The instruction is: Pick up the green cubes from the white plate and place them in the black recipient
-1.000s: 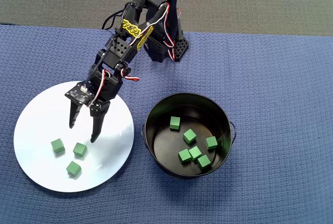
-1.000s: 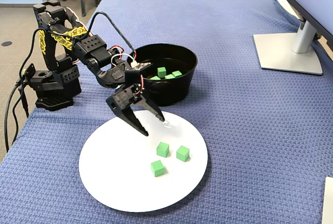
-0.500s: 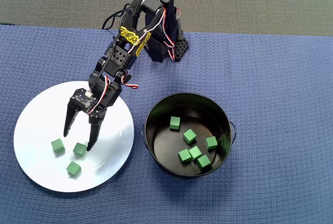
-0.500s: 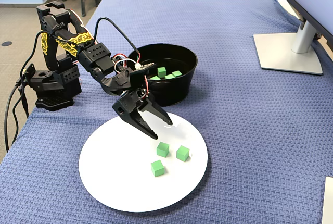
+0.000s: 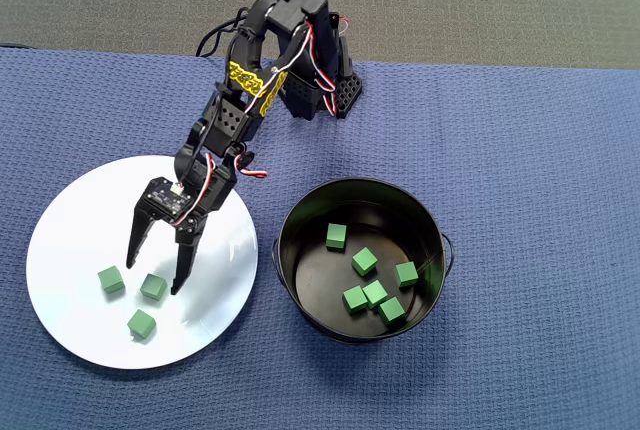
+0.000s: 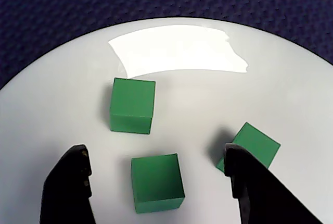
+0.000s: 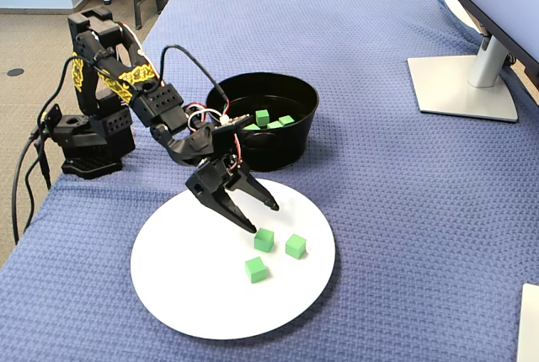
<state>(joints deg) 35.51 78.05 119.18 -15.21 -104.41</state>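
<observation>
The round white plate (image 6: pixel 291 88) is smooth and pretty shiny, catching a bright glare patch, while the small green cubes (image 6: pixel 132 104) on it look totally matt. The round black metal bucket (image 5: pixel 300 210) is glossy, and everything sits on a rough, waffle-textured blue cloth (image 5: pixel 520 150).

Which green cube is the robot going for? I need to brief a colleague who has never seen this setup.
Find the large flat round white plate left of the round glossy black bucket in the overhead view. Three small matte green cubes lie on it; the target cube is the one nearest the bucket, and the only one sitting between the open jaws of the black gripper.
</observation>
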